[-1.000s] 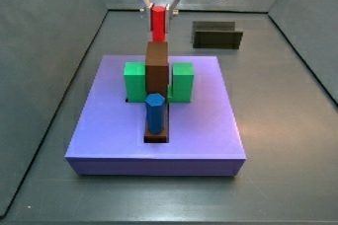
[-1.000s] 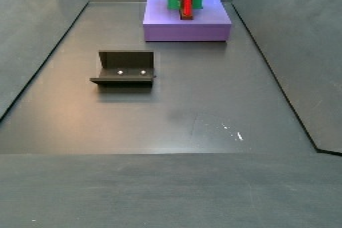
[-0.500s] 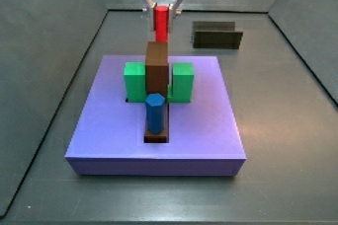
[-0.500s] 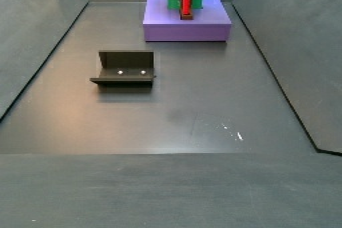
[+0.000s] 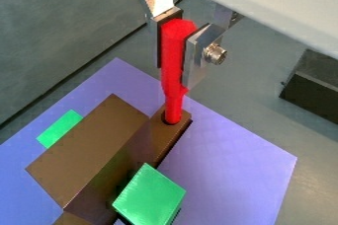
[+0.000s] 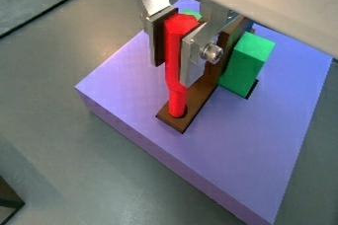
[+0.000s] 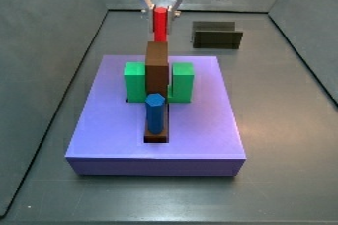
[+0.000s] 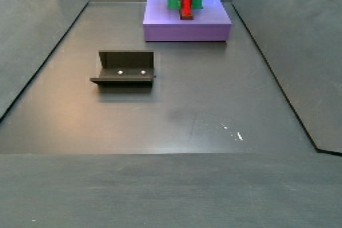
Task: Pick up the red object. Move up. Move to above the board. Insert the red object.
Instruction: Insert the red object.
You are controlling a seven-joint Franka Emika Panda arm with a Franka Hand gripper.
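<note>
Red peg (image 5: pixel 173 69) stands upright in your gripper (image 5: pixel 183 49), clamped between its 2 silver fingers (image 5: pixel 203 53). Its lower tip sits in the dark slot at the end of the brown bar (image 5: pixel 99 160) on the purple board (image 6: pixel 137 101), beside 2 green blocks (image 7: pixel 134 82).

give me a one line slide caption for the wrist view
Gripper holds the red object upright, its lower tip at the slot end beside the brown bar on the board.
</note>
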